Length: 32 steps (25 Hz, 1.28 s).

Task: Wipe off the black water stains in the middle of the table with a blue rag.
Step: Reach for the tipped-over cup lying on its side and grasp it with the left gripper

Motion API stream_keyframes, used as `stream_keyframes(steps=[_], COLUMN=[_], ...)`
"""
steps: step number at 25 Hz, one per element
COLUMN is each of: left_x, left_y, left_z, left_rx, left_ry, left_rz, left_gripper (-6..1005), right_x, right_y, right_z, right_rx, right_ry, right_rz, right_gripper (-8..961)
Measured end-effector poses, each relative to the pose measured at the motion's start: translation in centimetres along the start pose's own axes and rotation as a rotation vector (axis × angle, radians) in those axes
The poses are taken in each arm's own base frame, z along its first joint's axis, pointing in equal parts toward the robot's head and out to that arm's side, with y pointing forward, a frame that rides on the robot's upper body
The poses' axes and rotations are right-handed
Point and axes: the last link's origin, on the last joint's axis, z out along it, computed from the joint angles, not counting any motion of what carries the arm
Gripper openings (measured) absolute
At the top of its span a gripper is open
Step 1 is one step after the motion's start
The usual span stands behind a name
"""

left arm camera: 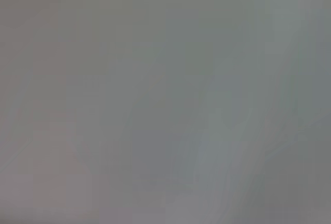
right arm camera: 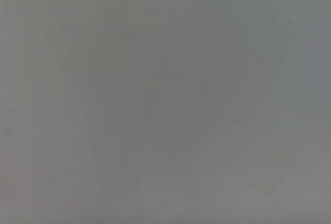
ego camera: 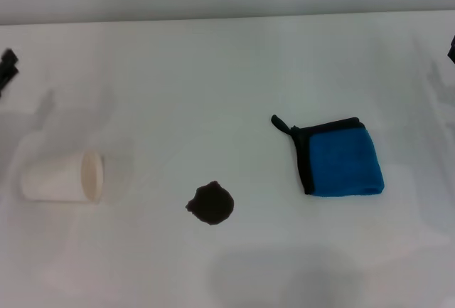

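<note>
The black water stain [ego camera: 210, 203] is a small ragged dark blot on the white table [ego camera: 213, 73], a little left of the middle and near the front. The blue rag [ego camera: 340, 157] lies folded to its right, with black edging and a small black loop at its far left corner. My left gripper [ego camera: 7, 66] shows only as a dark tip at the far left edge, well away from both. My right gripper [ego camera: 451, 48] shows only as a dark sliver at the far right edge. Both wrist views show only bare grey surface.
A white paper cup [ego camera: 64, 177] lies on its side at the left, its mouth facing the stain. The table's far edge runs along the top of the head view.
</note>
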Motion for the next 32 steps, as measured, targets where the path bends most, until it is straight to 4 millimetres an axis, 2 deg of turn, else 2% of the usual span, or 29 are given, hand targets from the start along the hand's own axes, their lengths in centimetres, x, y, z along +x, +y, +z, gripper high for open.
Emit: stream_keyframes(steps=[6,9,10,13,16,20,27,32], left_x=[5.3,6.3,8.1,9.8,10.6,12.1,15.7,16.4], left_y=[-2.5,-2.8,-3.0,-2.6,-1.4,-0.4,-0.4,-0.7], left_z=[-0.8,-1.0,-1.2,-1.2,-1.2,-0.7,-1.1,-1.4], left_rx=[-0.16,-0.218,-0.338,-0.451,-0.572,-0.648,-0.715,-0.752], left_ry=[-0.025,-0.061,-0.178,-0.319,-0.456,-0.598,-0.727,-0.815], left_rz=[-0.06,-0.031,0.041,0.144,0.32,0.445,0.584,0.74], left_gripper=[876,876,876,876,875,875,875,875], right_x=[0.2,0.3,0.3,0.3,0.3,0.3,0.4,0.3], right_y=[-0.1,-0.1,0.0,0.0,0.1,0.1,0.1,0.3], right_z=[-0.2,-0.3,-0.3,-0.3,-0.3,-0.1,0.4,0.6], right_rx=[0.003,0.0,-0.001,-0.004,-0.008,-0.01,0.003,0.021], right_ry=[0.003,0.006,0.007,0.006,0.009,0.019,0.045,0.043], right_rz=[0.001,0.0,0.0,-0.001,-0.004,-0.008,-0.006,0.021], right_gripper=[855,854,854,854,854,854,855,855])
